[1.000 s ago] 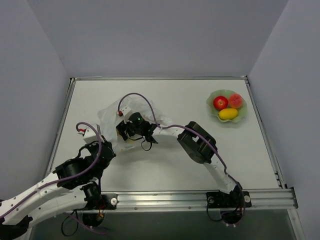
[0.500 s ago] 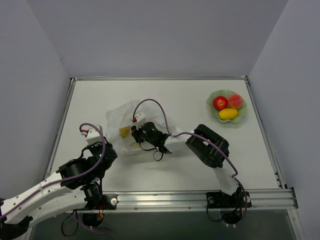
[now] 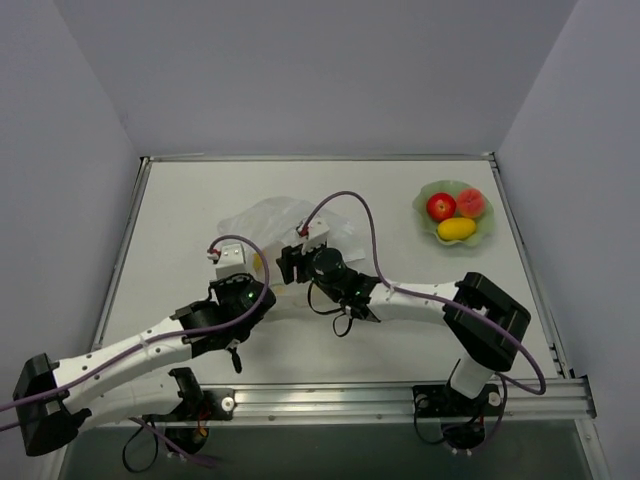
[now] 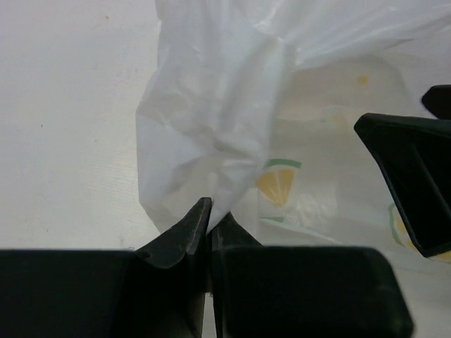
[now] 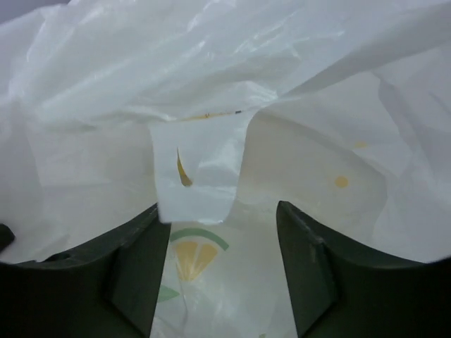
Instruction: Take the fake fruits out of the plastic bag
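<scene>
Left fingers (image 4: 180,239) pinch the plastic bag (image 4: 211,105), its length running left-right.

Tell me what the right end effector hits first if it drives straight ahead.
The plastic bag: its loose flap hangs just ahead of the open right end effector, probably first contact, though depth is unclear.

the bag (image 4: 218,105) is thin, translucent, crinkled plastic film with a soft sheen, the fruits (image 3: 441,207) are smooth glossy plastic, the dish (image 3: 484,230) smooth, the fingers (image 5: 134,267) matt black, the table (image 3: 180,200) matt white, and its near rail (image 3: 350,400) brushed metal.
</scene>
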You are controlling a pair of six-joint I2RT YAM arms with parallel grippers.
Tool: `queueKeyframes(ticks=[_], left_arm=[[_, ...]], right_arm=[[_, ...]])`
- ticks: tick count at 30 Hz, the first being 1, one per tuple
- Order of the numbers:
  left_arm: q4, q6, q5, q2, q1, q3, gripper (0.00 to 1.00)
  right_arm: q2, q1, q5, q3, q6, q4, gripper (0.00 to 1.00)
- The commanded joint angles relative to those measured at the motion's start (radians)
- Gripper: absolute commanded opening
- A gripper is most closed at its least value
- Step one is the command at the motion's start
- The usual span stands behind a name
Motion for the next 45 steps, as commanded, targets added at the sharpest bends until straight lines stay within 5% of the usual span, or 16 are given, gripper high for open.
queueKeyframes(ticks=[1, 5, 6, 9, 21, 22, 24, 25, 26, 29, 32, 36, 45], left_arm=[[0.041, -0.018, -0.057, 0.054, 0.060, 0.019, 0.05], [0.167, 0.032, 0.092, 0.085, 0.256, 0.014, 0.39], [0.176, 0.034, 0.107, 0.098, 0.281, 0.020, 0.54], [0.213, 0.035, 0.185, 0.140, 0.396, 0.020, 0.68], [0.377, 0.013, 0.425, 0.318, 0.559, -0.058, 0.68], [0.388, 0.008, 0.426, 0.329, 0.567, -0.065, 0.68], [0.400, -0.007, 0.413, 0.335, 0.567, -0.088, 0.46], [0.402, -0.010, 0.407, 0.329, 0.567, -0.093, 0.32], [0.397, -0.010, 0.400, 0.320, 0.567, -0.101, 0.05], [0.373, -0.012, 0.377, 0.254, 0.567, -0.127, 0.03], [0.341, -0.014, 0.357, 0.195, 0.567, -0.150, 0.02], [0.334, -0.020, 0.363, 0.180, 0.567, -0.168, 0.02], [0.345, 0.003, 0.387, 0.134, 0.568, -0.191, 0.03]], right_arm=[[0.049, 0.000, 0.085, 0.078, 0.122, -0.035, 0.59], [0.206, 0.002, 0.137, 0.255, 0.257, -0.067, 0.63], [0.239, 0.000, 0.140, 0.321, 0.286, -0.075, 0.65], [0.345, -0.006, 0.139, 0.413, 0.365, -0.076, 0.71], [0.524, -0.060, 0.048, 0.517, 0.520, -0.058, 0.94], [0.540, -0.061, 0.036, 0.513, 0.546, -0.016, 0.95], [0.562, -0.075, -0.013, 0.513, 0.581, 0.018, 0.91], [0.579, -0.078, -0.018, 0.513, 0.595, 0.051, 0.88], [0.583, -0.083, -0.022, 0.509, 0.619, 0.072, 0.85], [0.596, -0.089, -0.041, 0.497, 0.650, 0.146, 0.78], [0.608, -0.097, -0.036, 0.504, 0.689, 0.166, 0.90], [0.625, -0.097, 0.011, 0.529, 0.745, 0.166, 0.93], [0.706, -0.109, 0.004, 0.561, 0.862, 0.270, 0.63]])
